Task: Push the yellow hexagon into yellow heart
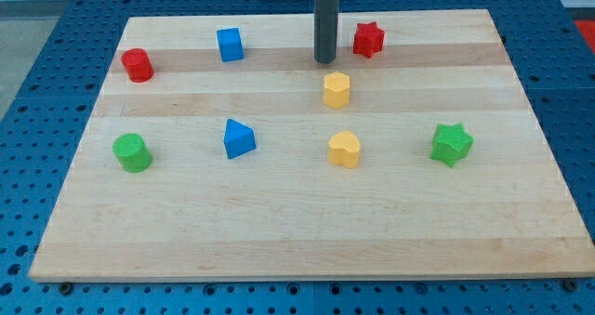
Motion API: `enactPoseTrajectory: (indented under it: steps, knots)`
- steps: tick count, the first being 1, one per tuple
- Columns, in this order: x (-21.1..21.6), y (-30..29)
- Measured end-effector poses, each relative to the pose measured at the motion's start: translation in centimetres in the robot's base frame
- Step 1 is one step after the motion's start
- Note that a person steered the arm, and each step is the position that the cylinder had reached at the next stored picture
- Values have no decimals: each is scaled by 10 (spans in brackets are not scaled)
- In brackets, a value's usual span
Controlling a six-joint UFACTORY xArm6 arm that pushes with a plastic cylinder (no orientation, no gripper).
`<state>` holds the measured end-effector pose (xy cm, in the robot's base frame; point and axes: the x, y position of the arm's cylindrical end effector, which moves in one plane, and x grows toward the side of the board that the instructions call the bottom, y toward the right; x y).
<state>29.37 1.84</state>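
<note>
The yellow hexagon (337,89) stands on the wooden board a little right of centre, in the upper half. The yellow heart (344,150) lies below it toward the view's bottom, a clear gap apart. My tip (324,61) is at the end of the dark rod, just above the hexagon toward the view's top and slightly left, a small gap from it and not touching.
A red star (368,39) is right of the rod. A blue cube (230,45) and red cylinder (138,65) sit upper left. A green cylinder (132,152), blue triangular block (238,138) and green star (452,144) share the heart's row. The wooden board (297,241) has edges all round.
</note>
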Motion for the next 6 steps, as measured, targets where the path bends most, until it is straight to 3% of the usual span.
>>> enactPoseTrajectory:
  steps: [2, 3, 5, 6]
  knots:
    - [16, 0]
    - [68, 7]
    - [68, 7]
    - [89, 2]
